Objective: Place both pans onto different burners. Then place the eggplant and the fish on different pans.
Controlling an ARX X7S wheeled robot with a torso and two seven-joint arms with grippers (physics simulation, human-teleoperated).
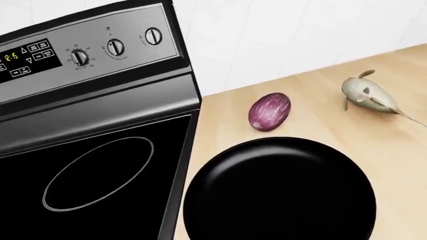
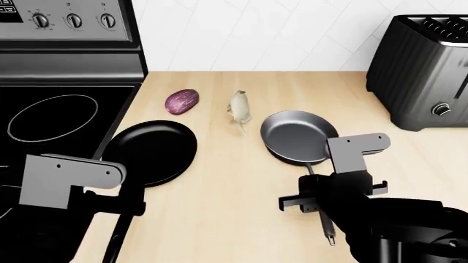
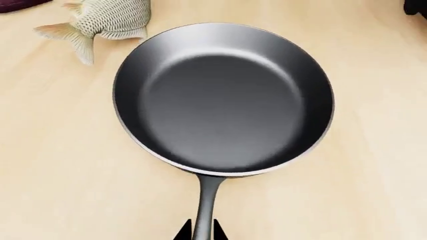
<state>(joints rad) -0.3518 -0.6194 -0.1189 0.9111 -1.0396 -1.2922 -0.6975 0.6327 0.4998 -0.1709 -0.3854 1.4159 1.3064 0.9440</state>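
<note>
1. Right claw point(image 3: 201, 234): only the right wrist view shows its two dark fingertips, one on each side of the long black handle point(image 3: 207, 205) of the deep grey-metallic frying pan point(image 3: 223, 97). They stand narrow and close against the handle; whether they actually grip it cannot be told. In the head view the arm's body hides them.
2. Left claw point(image 2: 120, 211): the head view shows only its grey bracket and dark body; the fingers are hidden, and the left wrist view does not show them either. Its state cannot be told.
3. Shallow matte-black frying pan point(image 1: 280, 192): lies on the light wooden counter point(image 2: 219, 208) straight ahead of the left claw, its rim close beside the edge of the glossy black glass cooktop point(image 1: 80, 200). It holds nothing.
4. Grey pan: on the counter ahead of the right claw, bowl away from the claw, handle running back toward it. It holds nothing.
5. Thin white burner ring point(image 1: 99, 172): on the cooktop, to the side of the black pan. Only the left wrist view shows the stove's display and knobs at close range.
6. Small purple streaked eggplant point(image 1: 269, 111): on the counter just beyond the black pan, apart from it.
7. Slim pale beige-silver fish point(image 2: 239, 109): on the counter between eggplant and grey pan, long axis running away from the robot, forked tail toward the robot.
8. Black toaster point(image 2: 424, 71): in the head view and, in part, the right wrist view, far beyond the right claw.
</note>
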